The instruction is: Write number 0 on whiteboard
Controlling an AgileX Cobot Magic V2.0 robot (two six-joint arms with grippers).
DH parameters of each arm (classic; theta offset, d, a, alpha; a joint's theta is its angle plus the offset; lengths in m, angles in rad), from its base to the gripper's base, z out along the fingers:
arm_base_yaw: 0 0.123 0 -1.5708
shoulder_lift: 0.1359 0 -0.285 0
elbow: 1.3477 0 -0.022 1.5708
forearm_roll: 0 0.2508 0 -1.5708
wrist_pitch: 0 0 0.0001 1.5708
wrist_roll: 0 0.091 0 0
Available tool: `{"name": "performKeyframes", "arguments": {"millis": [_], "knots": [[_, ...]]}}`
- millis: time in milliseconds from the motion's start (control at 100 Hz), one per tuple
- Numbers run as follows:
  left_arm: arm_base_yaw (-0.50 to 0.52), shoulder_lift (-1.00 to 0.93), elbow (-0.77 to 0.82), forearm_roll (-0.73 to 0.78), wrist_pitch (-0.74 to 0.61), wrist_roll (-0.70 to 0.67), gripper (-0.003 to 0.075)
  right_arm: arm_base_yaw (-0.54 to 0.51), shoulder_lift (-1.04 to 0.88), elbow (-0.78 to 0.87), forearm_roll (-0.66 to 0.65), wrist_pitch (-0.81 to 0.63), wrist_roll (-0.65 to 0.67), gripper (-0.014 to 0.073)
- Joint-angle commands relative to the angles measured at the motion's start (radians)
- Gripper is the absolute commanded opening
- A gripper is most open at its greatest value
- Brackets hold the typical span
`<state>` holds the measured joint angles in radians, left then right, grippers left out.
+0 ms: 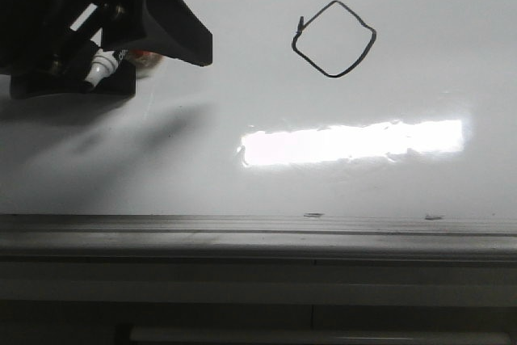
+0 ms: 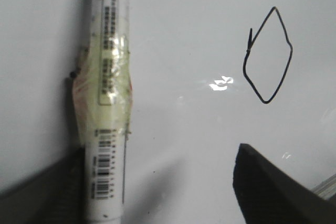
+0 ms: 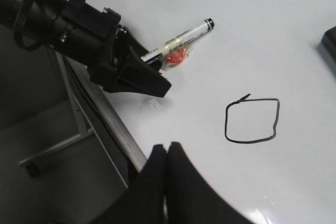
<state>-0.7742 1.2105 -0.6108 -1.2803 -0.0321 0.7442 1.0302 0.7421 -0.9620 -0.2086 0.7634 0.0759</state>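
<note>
Frame [image 1: 242,232] edging the whiteboard [image 1: 420,62]; the 0 [image 1: 334,39] closed; left gripper [image 3: 149,74] lying released around the marker [image 3: 184,38]; withdraw straight, sparing ink; right gripper [image 3: 167,153] clenched.

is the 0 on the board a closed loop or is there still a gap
Closed. The number 0 forms an unbroken angular loop on the whiteboard, with a short tick at one corner.
</note>
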Motion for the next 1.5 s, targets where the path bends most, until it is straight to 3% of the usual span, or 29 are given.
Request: {"name": "performKeyframes", "arguments": {"millis": [0,160,320,440,540,720,1390,1490], "knots": [[0.016,-0.006,0.005,-0.022,-0.124,-0.005,0.0543,-0.006,-0.006,-0.025,-0.024,-0.077,0.002,-0.0067],[0.016,-0.154,0.005,-0.020,-0.093,-0.003,0.0508,-0.006,-0.008,-0.014,-0.086,-0.114,0.002,-0.0067],[0.016,-0.358,0.006,-0.014,-0.090,0.061,0.0398,-0.006,-0.023,0.061,-0.140,-0.236,0.003,-0.0067],[0.016,-0.460,0.006,-0.004,-0.053,0.138,0.0227,-0.006,-0.025,0.119,-0.148,-0.346,0.008,-0.0067],[0.016,-0.513,0.009,0.052,0.032,0.217,-0.0023,-0.006,-0.025,0.145,-0.148,-0.391,0.012,-0.0067],[0.016,-0.543,0.010,0.091,0.111,0.217,-0.0020,-0.006,-0.025,0.146,-0.144,-0.384,0.012,-0.0069],[0.016,-0.543,0.012,0.089,0.110,0.217,-0.0020,-0.006,-0.025,0.146,-0.144,-0.384,0.012,-0.0069],[0.018,-0.572,0.032,0.199,0.044,0.238,-0.0020,-0.006,-0.025,0.146,-0.144,-0.386,0.012,-0.0069]]}}
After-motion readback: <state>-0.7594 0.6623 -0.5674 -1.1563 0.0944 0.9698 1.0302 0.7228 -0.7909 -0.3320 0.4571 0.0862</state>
